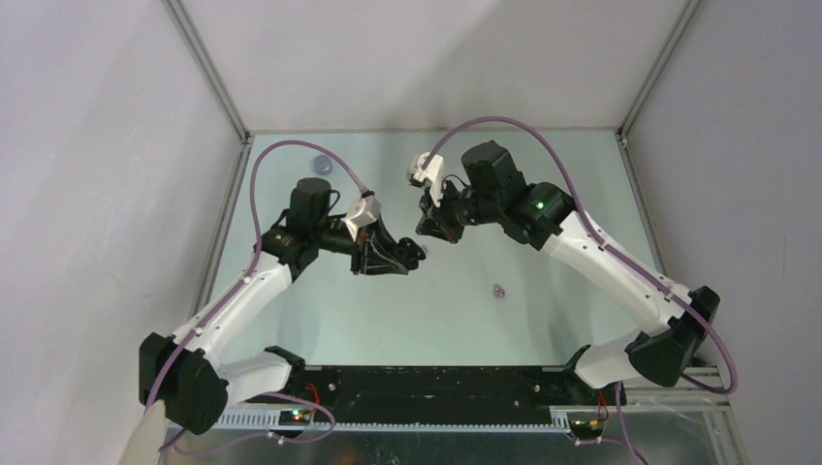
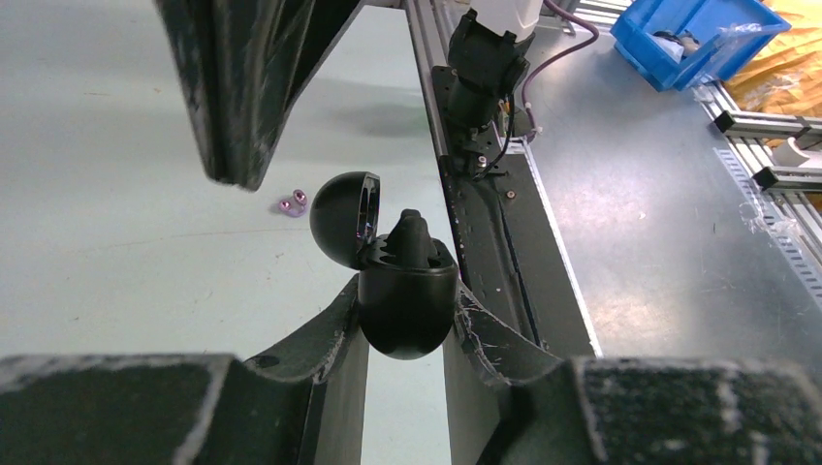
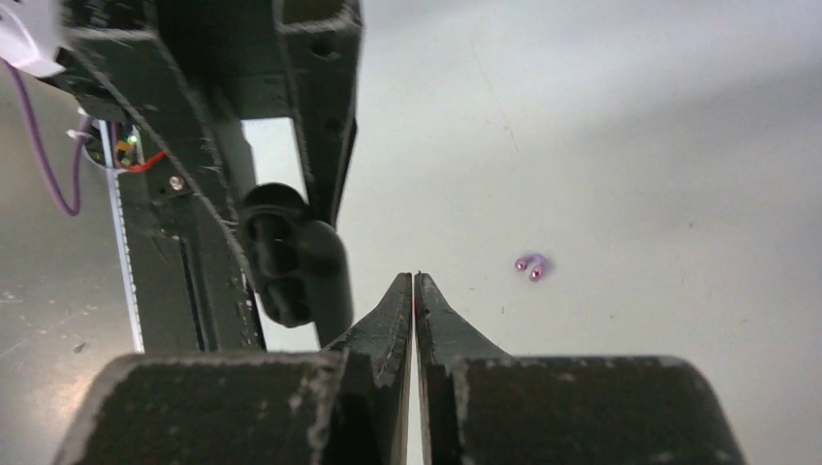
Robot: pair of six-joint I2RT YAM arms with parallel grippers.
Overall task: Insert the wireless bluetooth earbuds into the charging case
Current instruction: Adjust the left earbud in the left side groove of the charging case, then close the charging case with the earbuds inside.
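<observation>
Charging case (image 2: 405, 325), black and rounded, was clamped between the fingers (image 2: 334, 334) of the left gripper (image 2: 407, 302), one finger on each side of its base, raised off the worktop (image 2: 116, 242). Its lid (image 2: 341, 215) stood hinged open, tipped to the left in the left wrist view. A black earbud (image 2: 415, 232) stuck up out of the open base; couldn't tell if it was fully seated. Second black bud not made out.

The right gripper (image 3: 414, 288) had its fingers pressed tip to tip, closed on nothing visible. From the top view it hung just beside the case, a little past it toward the far side, tips pointing down at it without touching. In the right wrist view the case was just left of the closed tips.

Two lilac earbuds (image 1: 499, 290) lay on the worktop touching each other as a pair, to the right of and nearer the arm bases than both grippers, well apart from the case.

A small round lilac object (image 1: 322, 165) sat near the far-left corner of the worktop, too small to identify. A blue bin (image 2: 693, 39) sat off the worktop, behind the arm bases.
</observation>
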